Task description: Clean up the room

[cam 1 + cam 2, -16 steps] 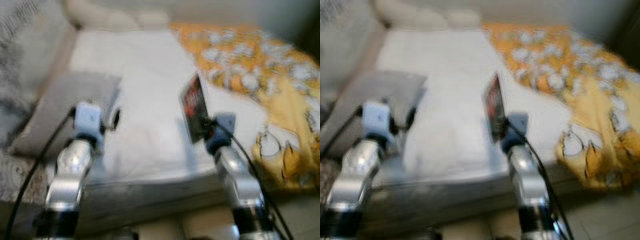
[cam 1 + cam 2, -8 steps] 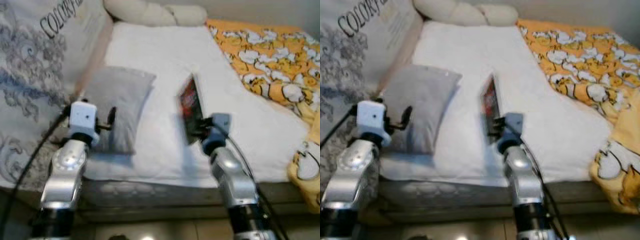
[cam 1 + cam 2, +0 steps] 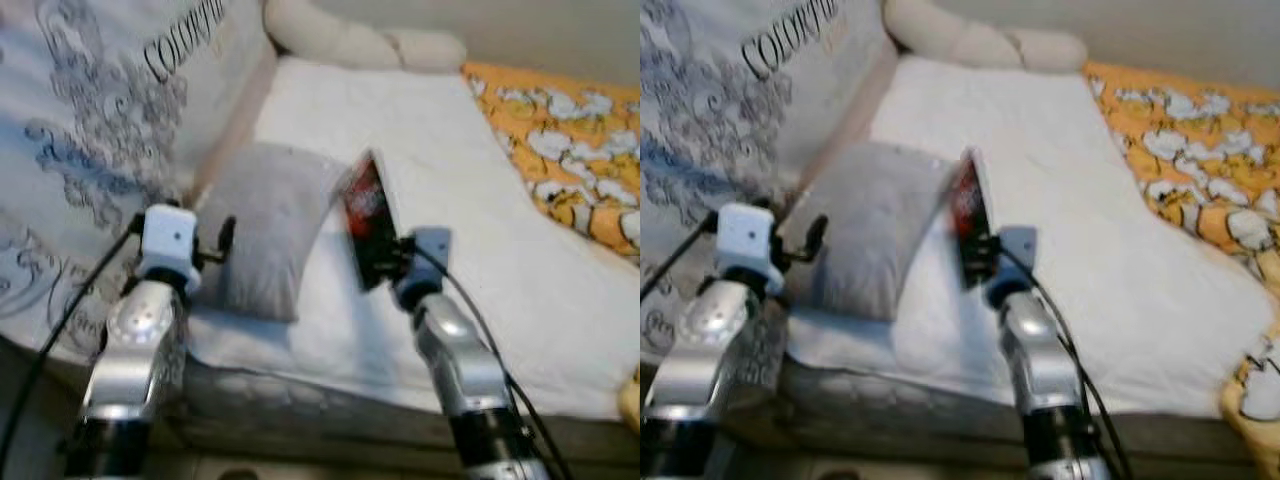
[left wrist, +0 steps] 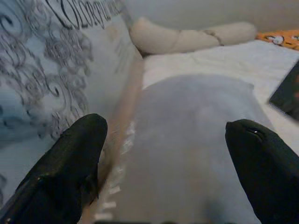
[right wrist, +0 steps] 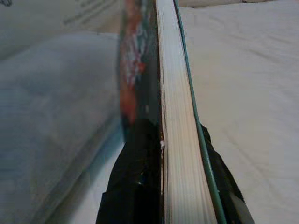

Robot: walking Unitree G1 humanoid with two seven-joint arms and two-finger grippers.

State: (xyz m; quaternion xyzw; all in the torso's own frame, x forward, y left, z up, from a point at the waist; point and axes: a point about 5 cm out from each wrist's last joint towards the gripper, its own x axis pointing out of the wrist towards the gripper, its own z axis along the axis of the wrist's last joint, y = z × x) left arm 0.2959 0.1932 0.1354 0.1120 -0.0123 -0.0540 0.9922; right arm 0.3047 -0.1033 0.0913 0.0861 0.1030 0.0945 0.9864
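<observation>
1. The right gripper (image 3: 385, 262) has its jaws clamped on a thin book (image 3: 368, 215), held upright above the bed (image 3: 450, 140).
2. The left gripper (image 4: 163, 163) has its jaws apart, over a soft grey pillow (image 3: 270, 225).
3. The white sheet to the right lies flat and bare.

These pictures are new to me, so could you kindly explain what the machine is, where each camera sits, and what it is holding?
It is a mobile robot with two silver arms, each ending in a two-fingered black claw. The two wide pictures come from a stereo camera on its head, looking down at a bed with a white sheet. On it lie a grey pillow, a cream bolster at the far end, and an orange patterned blanket. The other two pictures come from wrist cameras. The left claw is open, hovering before the pillow. The right claw grips a book on edge above the sheet.
</observation>
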